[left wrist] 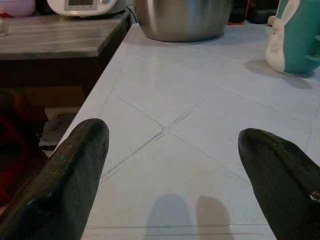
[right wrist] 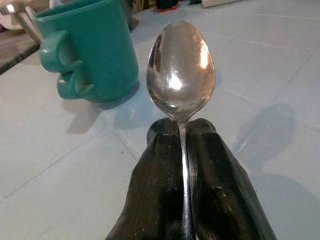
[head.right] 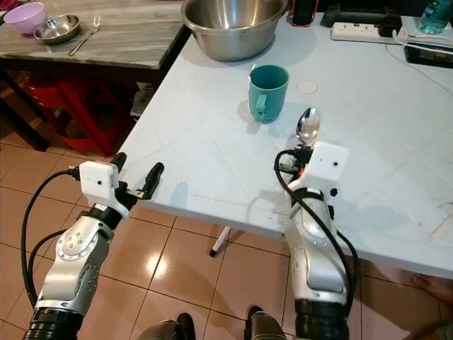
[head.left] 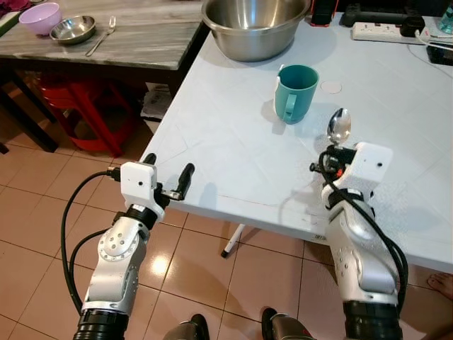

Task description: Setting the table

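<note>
On the bench [head.left: 233,156] the mug [head.left: 295,93] stands mid-way, with the big bowl [head.left: 255,25] far behind it. The spoon [head.left: 339,126] is held up in the right gripper, just right of and nearer than the mug. A power strip [head.left: 382,31] lies far right. A second bench [head.left: 134,35], far left, carries a bowl [head.left: 40,17], a dish [head.left: 72,29] and a fork [head.left: 101,37].

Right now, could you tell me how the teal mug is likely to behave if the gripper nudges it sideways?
The teal mug stands upright on a flat base, so it would probably slide over the smooth white table rather than tip. A push near the rim could tip it. Its handle sticks out, so an off-centre nudge may spin it. It looks rigid, possibly breakable.
</note>
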